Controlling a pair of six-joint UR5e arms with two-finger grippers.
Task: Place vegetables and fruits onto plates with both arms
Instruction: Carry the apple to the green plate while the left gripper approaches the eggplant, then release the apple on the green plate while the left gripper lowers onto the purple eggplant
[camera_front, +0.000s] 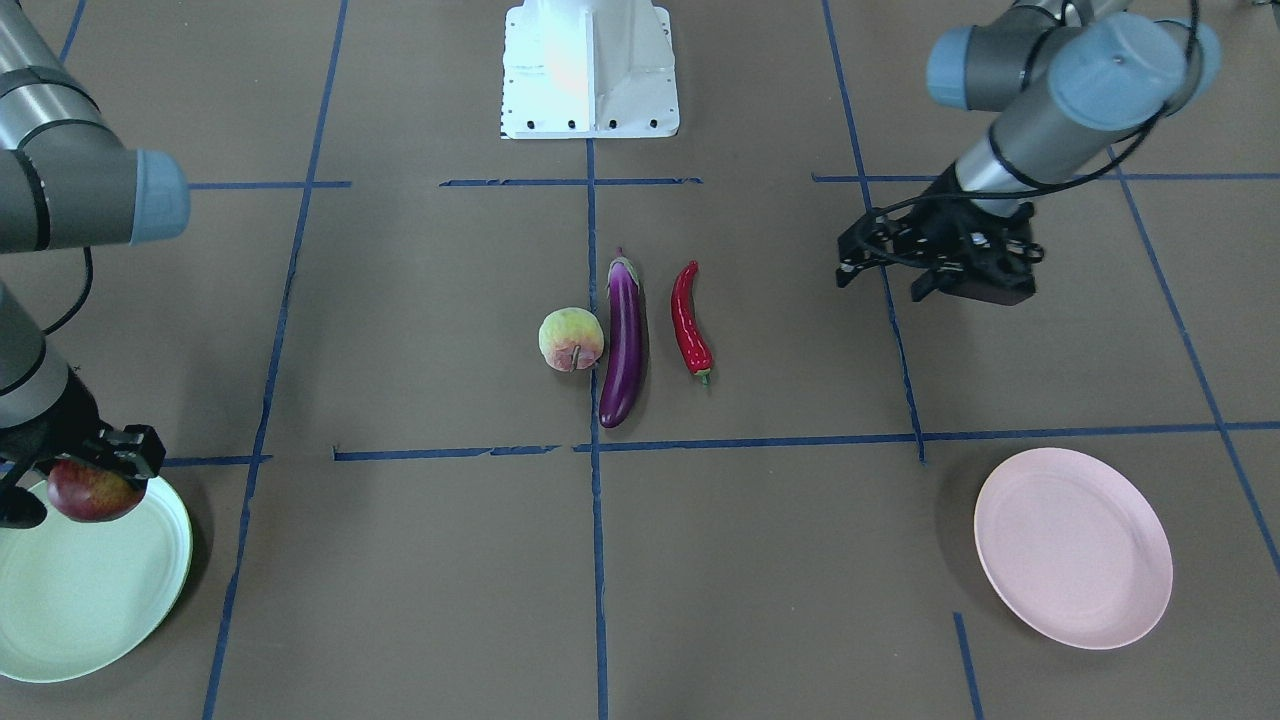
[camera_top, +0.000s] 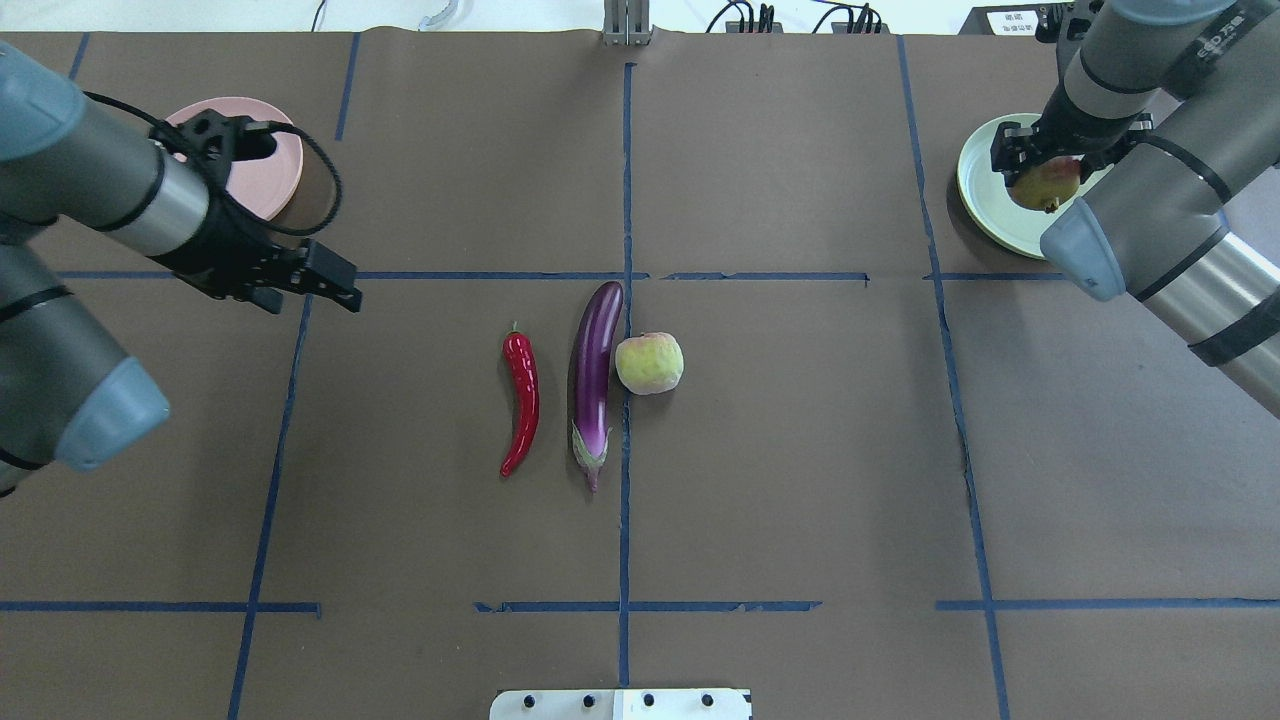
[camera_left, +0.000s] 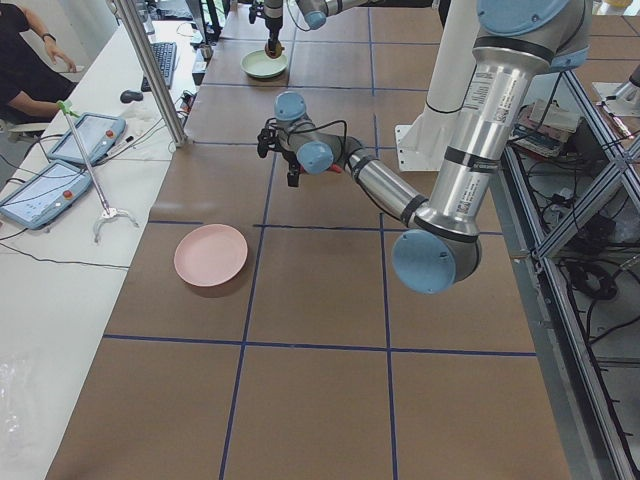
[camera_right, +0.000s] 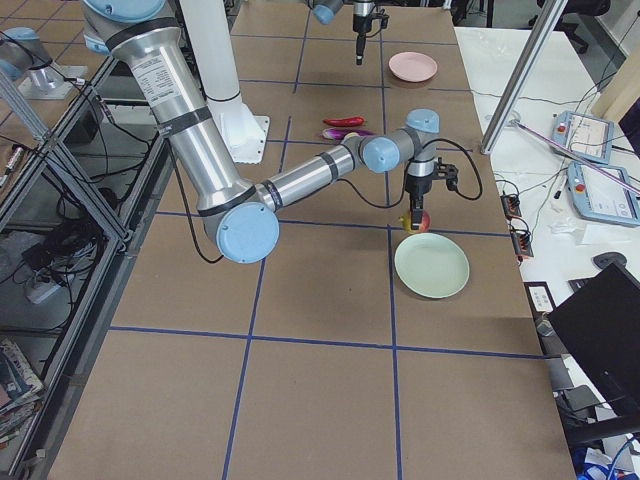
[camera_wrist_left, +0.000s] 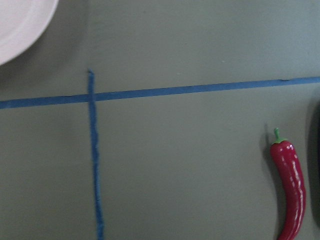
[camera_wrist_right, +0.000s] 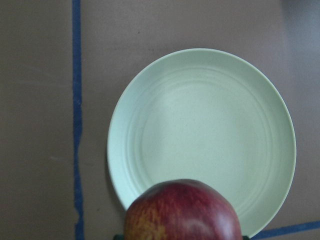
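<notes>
The right hand (camera_top: 1046, 170) is clamping the pomegranate (camera_front: 93, 490), hanging above the green plate's (camera_front: 90, 600) edge, short of its middle. The left hand (camera_front: 885, 282), fingers seemingly apart, is hovering nearest the chili (camera_front: 690, 320) lying on the counter.

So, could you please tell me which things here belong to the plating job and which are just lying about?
Job: pomegranate in the right gripper, green plate, pink plate, apple-like fruit, eggplant, chili pepper, left gripper.
Lying about: white base block, blue tape lines, tablets, keyboard.
</notes>
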